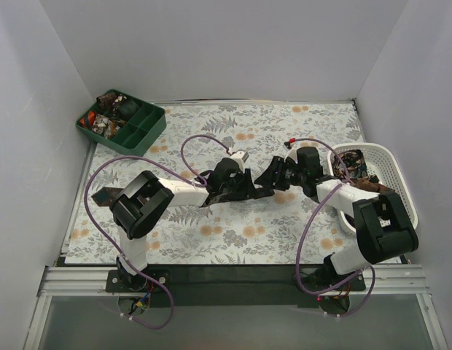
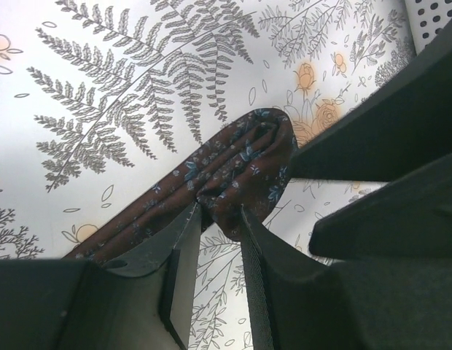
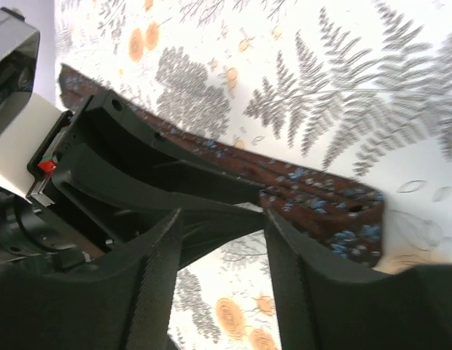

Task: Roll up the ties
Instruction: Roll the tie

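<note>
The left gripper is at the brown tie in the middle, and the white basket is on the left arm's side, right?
No. The white basket sits on the right arm side, as the top external view shows. The left gripper is indeed at the brown tie in the middle.

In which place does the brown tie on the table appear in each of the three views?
Top external: the brown tie lies at the centre of the table.
Left wrist: the tie is central, its folded end at upper right.
Right wrist: the tie is right of centre, running to upper left.
Shared landmark: the fern-print cloth under it.
</note>
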`<control>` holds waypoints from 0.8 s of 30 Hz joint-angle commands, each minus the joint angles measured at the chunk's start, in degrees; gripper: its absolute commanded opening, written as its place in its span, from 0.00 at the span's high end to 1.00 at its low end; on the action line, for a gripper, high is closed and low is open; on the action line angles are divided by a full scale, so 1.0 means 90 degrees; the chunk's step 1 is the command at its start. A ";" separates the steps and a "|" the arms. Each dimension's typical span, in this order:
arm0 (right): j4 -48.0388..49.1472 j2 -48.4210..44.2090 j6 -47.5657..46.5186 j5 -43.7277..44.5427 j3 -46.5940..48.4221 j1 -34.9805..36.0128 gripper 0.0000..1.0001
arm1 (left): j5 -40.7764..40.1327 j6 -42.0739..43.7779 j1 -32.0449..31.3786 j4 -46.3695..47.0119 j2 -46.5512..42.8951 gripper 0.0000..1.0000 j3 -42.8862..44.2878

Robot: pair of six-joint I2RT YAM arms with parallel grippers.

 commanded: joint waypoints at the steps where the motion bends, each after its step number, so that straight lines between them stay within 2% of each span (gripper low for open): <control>1: -0.0690 -0.0268 -0.0781 0.0445 0.0273 -0.0199 0.52 | -0.0009 0.0142 -0.0041 -0.0167 0.0040 0.73 0.0283; 9: -0.1081 -0.0093 -0.1572 0.0387 0.0175 -0.0668 0.50 | -0.0214 0.0494 -0.0041 -0.0460 0.0080 0.74 0.0478; 17: -0.1082 0.0464 -0.1827 -0.0004 0.0400 -0.0747 0.46 | -0.0340 0.0708 -0.0041 -0.0743 0.0148 0.76 0.0576; 24: -0.0750 0.0805 -0.1769 -0.0374 0.0341 -0.0747 0.54 | -0.0429 0.0962 -0.0041 -0.0997 0.0265 0.78 0.0791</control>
